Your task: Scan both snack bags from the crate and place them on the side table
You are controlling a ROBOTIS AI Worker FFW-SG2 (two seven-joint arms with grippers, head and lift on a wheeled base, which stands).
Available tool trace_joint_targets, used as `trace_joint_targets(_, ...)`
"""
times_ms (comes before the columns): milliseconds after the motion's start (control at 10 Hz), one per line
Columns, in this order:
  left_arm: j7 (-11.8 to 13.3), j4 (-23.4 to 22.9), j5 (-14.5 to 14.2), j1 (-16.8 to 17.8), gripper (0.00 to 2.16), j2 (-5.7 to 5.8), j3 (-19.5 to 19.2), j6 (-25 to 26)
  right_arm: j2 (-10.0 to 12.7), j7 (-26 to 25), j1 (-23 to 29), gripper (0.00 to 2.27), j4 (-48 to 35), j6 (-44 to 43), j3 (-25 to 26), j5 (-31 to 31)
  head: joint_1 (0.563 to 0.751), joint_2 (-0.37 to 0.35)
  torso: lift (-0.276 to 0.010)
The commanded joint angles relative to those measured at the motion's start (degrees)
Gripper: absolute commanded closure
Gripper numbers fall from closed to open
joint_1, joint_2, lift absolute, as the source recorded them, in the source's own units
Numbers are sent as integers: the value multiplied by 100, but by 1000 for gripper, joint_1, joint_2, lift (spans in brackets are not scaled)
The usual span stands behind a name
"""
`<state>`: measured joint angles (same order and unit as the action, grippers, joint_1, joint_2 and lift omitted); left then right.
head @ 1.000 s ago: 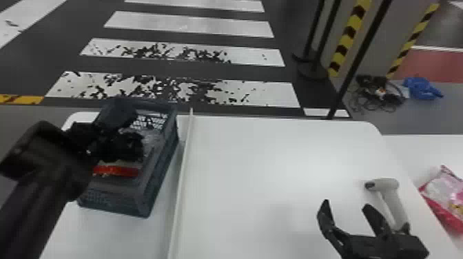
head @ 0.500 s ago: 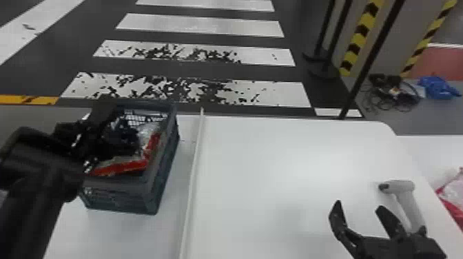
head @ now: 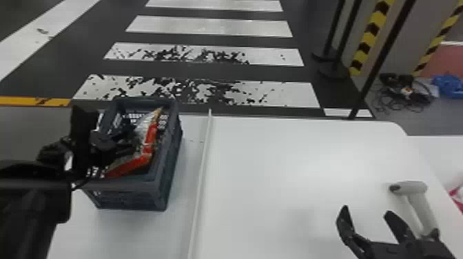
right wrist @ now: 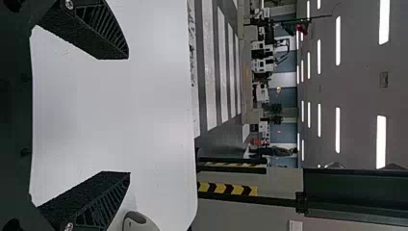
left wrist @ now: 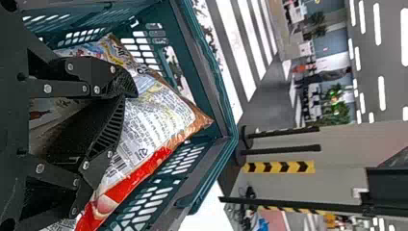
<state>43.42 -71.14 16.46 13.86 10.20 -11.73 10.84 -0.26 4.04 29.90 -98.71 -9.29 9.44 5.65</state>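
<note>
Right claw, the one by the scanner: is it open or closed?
Open. On the right claw, the two black fingers stand wide apart, with nothing gripped between them.

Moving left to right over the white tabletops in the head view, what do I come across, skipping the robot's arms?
Dark blue-grey plastic crate → long, thin white raised strip → light grey pistol-shaped scanner → pink-and-white packaging at the edge.

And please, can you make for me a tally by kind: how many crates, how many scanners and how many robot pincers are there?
Crate: 1
Scanner: 1
Pincers: 2 (left pincer, right pincer)
Total: 4
</note>
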Motion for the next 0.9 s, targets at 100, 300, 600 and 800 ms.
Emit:
trace_joint_targets(100,96,-101,-697,-146,2138,-18,-154,-138,31,1,8,60,-78,205,-12,-38,695,-14,-98)
trace_joint_targets(300,149,-84,-803,-76,2138,-45,-119,-121,31,-17,43,60,-183,363,-12,-38,695,-19,-98)
trace_joint_targets(600,175,-93,-1154,-129,2138,-89,-154,-121,31,-17,60,60,-236,468,5,-47,695,-35,-98)
trace_joint_targets(800,210,-242,-1726,-217,2138,-89,-181,-33,31,-17,60,63,-245,504,-12,-55,695,-36,-98)
